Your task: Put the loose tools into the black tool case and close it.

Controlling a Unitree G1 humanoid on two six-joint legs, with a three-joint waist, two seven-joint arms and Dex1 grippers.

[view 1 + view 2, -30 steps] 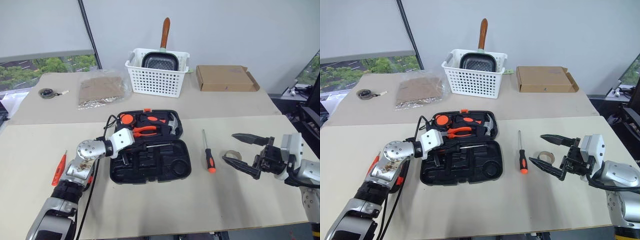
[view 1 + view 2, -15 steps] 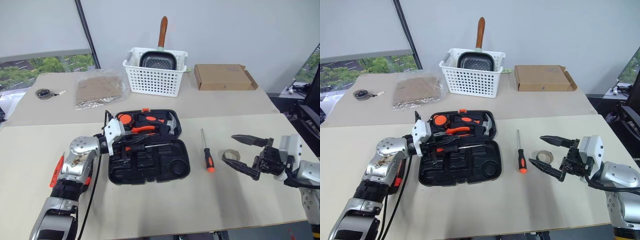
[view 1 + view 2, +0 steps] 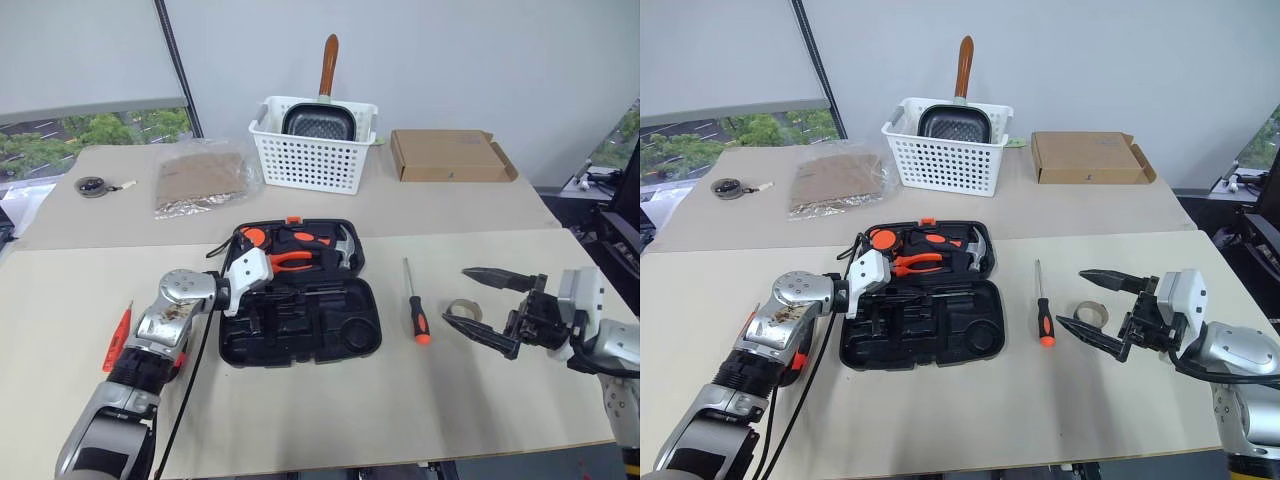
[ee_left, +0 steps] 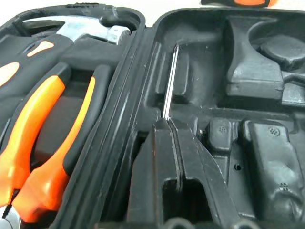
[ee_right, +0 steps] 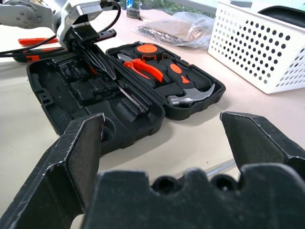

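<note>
While left gripper clamps screwdriver | over case | right agape

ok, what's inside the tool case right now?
Open tool case: the far half holds the orange-handled pliers and hammer; the near half holds a screwdriver, its handle hidden behind the shut left claw. Other recesses look empty.

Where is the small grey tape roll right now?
In the left eye view, the tape roll lies on the table's right side, between the loose screwdriver and the open right hand.
</note>
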